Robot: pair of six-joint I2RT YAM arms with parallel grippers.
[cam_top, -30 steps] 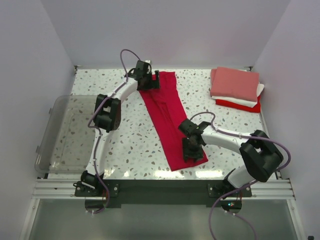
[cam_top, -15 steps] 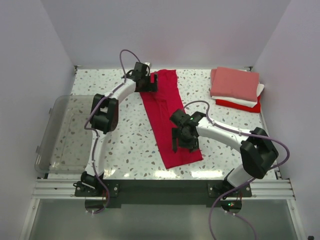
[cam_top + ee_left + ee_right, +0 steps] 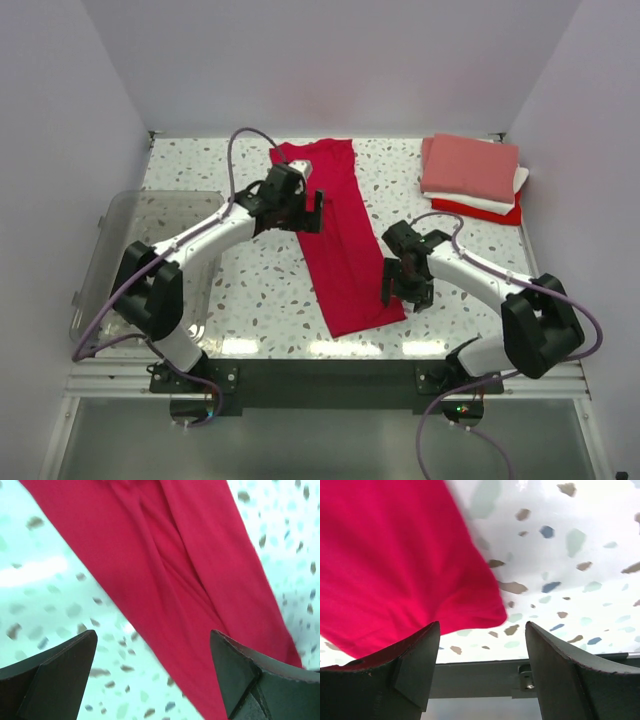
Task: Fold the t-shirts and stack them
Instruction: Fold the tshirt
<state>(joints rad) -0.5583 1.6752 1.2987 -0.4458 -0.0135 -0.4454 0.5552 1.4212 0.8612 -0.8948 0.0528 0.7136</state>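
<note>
Both grippers have let go of the shirt (image 3: pixel 340 240): the left gripper (image 3: pixel 152 640) has moved from its far corner to mid-length, and the right gripper (image 3: pixel 482 630) to its near right corner. Both have jaws spread and empty. The shirt lies centrally as a long strip, well apart from the stack (image 3: pixel 470 170), so the cross-fold probably comes next.

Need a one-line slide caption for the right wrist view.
Right gripper, fingers open, above a corner of the crimson t-shirt on the speckled table.
</note>
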